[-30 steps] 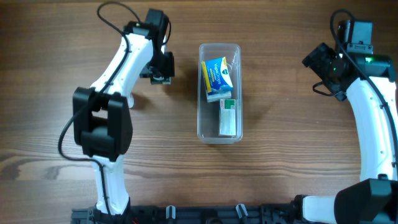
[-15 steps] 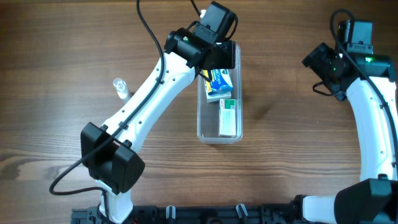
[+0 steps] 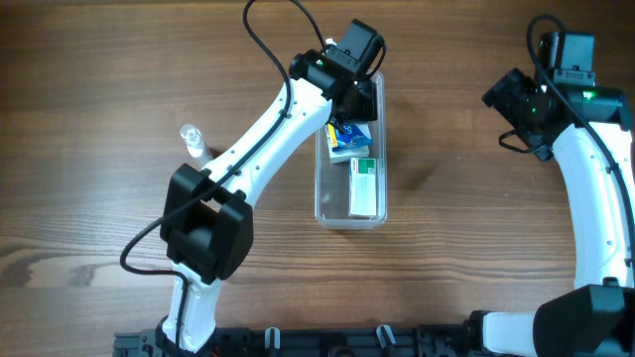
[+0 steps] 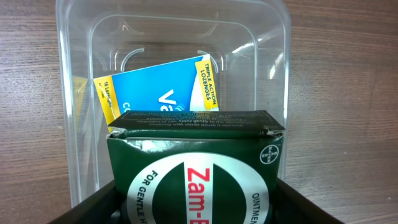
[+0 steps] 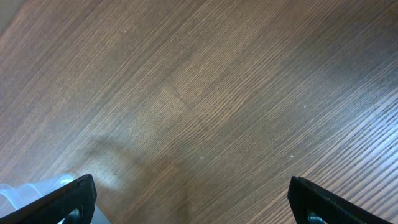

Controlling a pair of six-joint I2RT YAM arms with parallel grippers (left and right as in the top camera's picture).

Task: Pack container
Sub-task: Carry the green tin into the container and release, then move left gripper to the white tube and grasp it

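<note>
**Holding a Box Over the Far End of the Container**

Clamping a green ointment box (image 4: 196,165) in the left gripper (image 4: 196,186), with the dark fingers (image 4: 93,208) bearing on both sides of the box. Showing, in the left wrist view, red "Zam-B" lettering on a white oval across the box front, plus a creased and dented top edge. Reaching with the left arm (image 3: 268,139) diagonally across the wooden table (image 3: 446,248) and hovering above the open top of the container (image 3: 319,188) at its far end. Failing to resolve, in either view, any contact between the held box and the contents below.

Lying lengthwise at table centre, between the two arms, with the long axis of the clear tub running away from the robot bases. Carrying three boxes inside: a blue-and-yellow lozenge box (image 4: 165,93), lying tilted on a white one in the far half and partly covered from above by the left gripper, and a white-and-green box (image 3: 364,186), lying flat in the near half just beside the first.

Standing upright on the table, well to the left of the container: a small clear vial (image 3: 190,140).

Keeping the right gripper (image 5: 189,183) spread wide, fingertips at the two lower corners of the right wrist view, over bare wood grain. Parking the right arm (image 3: 595,208) at the right side of the table, well apart from the container.
</note>
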